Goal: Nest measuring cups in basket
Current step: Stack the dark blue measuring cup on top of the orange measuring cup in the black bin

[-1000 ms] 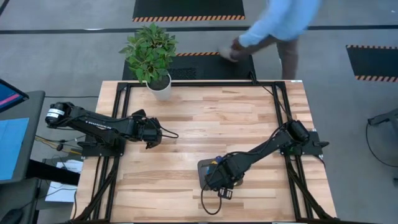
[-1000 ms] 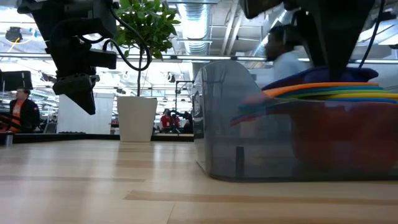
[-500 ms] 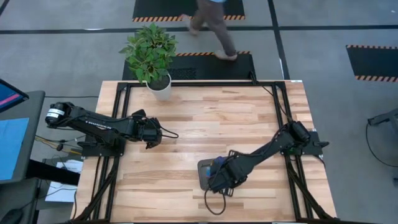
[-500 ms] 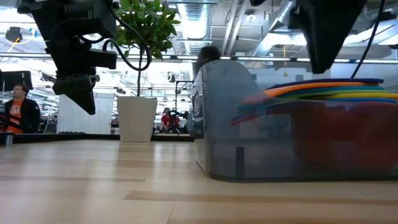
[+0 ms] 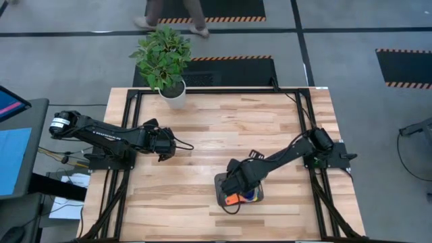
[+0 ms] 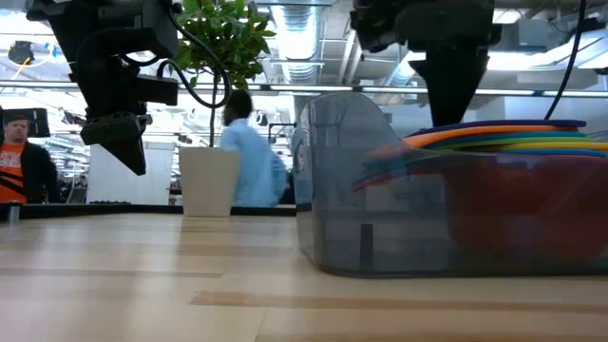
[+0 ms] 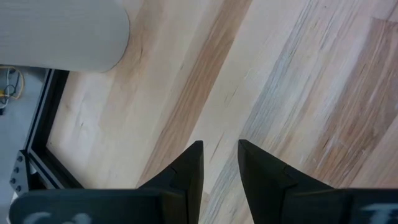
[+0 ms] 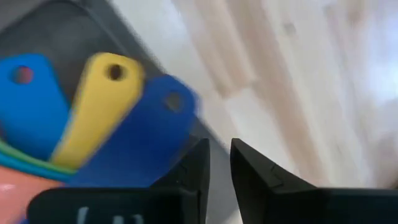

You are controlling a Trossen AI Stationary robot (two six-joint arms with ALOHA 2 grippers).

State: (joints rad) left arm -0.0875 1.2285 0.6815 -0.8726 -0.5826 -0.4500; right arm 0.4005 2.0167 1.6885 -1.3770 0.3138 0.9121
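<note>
The dark grey basket [image 5: 219, 189] stands near the table's front edge, right of centre, and fills the right of the low view [image 6: 342, 228]. The measuring cups sit nested in it, the dark blue cup [image 5: 232, 198] on top and coloured rims [image 6: 494, 142] stacked below. The blue [image 8: 28, 93], yellow [image 8: 102, 102] and dark blue [image 8: 146, 134] handles fan out at the basket's edge. My right gripper [image 8: 219, 144] hangs over the basket's far left part [image 5: 234, 182], pointing down, a narrow gap between its fingers and nothing in it. My left gripper [image 5: 164, 148] waits above the table's left side, narrowly open [image 7: 219, 146].
A white plant pot [image 5: 173, 94] with a green plant stands at the table's far left edge. Bare wood lies between the two arms. Beyond the table a person [image 6: 252, 161] walks past and another [image 6: 19, 171] stands at the left.
My right gripper has gone from over the basket's near side toward the table's far edge and a little left, turning at the wrist. The orange cup, covered before, now shows in the basket. A person has walked leftward behind the table.
</note>
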